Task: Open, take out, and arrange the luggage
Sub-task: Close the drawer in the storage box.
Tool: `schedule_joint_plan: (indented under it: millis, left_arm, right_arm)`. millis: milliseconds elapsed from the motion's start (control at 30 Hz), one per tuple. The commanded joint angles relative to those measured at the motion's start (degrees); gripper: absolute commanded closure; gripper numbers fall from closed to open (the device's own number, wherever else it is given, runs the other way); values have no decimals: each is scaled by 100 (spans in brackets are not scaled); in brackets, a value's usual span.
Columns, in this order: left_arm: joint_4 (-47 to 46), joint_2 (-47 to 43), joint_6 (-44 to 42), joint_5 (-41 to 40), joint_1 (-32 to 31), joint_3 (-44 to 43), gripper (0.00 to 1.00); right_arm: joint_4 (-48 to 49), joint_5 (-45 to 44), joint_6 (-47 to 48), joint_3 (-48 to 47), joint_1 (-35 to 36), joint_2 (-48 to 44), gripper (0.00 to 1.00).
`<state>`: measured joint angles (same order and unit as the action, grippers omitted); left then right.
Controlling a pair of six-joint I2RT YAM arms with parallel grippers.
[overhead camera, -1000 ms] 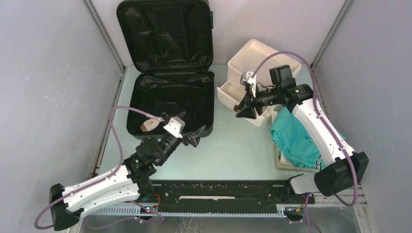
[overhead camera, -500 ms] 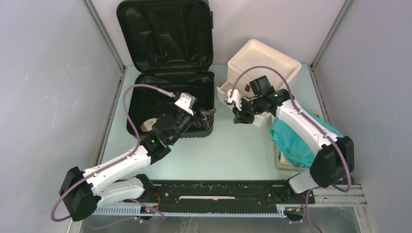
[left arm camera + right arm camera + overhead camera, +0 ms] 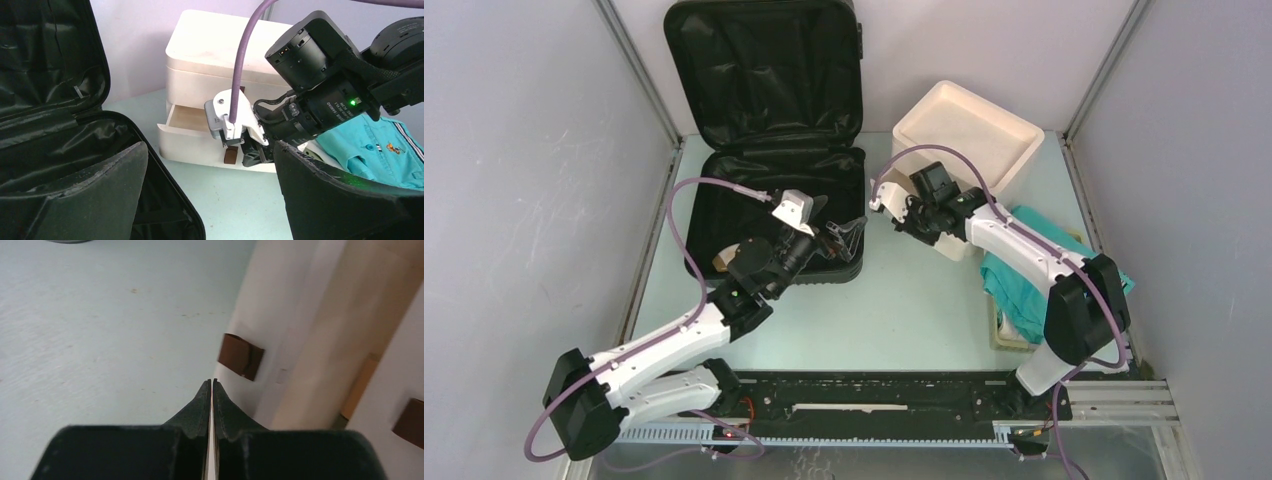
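Toward the upper left of the overhead view you have the luggage (image 3: 769, 190) lying open on the worktop (image 3: 904, 310). Its lid stands upright against the back wall and its base lies flat, black lining showing in both. A small tan item (image 3: 724, 262) sits in the base near the lower left corner; you cannot tell what it is.

Your left fingers (image 3: 95, 195) are spread wide at the lower right corner of the base. From the left wrist, one finger hangs over the lining at the lower left of the frame, the other fills the lower right, and the luggage's rim curves down between them, nearer the left one. Whether either finger touches the shell cannot be told.

Your right fingers (image 3: 197, 410) are pressed together with nothing between them. They are well apart from the luggage, across the worktop at the front of the white drawer box (image 3: 969, 130), tips just below a brown tab (image 3: 241, 356). One drawer (image 3: 185, 117) stands pulled out. A teal garment (image 3: 1024, 290) lies at the right, below the box.
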<state>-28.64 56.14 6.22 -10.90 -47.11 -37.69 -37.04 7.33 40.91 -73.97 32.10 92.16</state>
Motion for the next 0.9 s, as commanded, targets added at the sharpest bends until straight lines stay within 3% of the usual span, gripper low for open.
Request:
schedule_joint_plan:
  millis: [0, 267, 867]
  left_arm:
    - [-421, -239, 114, -119, 21, 206, 0]
    - [-512, -272, 134, -147, 19, 289, 0]
    - [-513, -253, 134, -97, 23, 280, 0]
  right_arm:
    - [451, -941, -220, -8, 18, 113, 91]
    - [1028, -1874, -370, 137, -189, 69, 87]
    - [1097, -1971, -371, 199, -611, 4, 71]
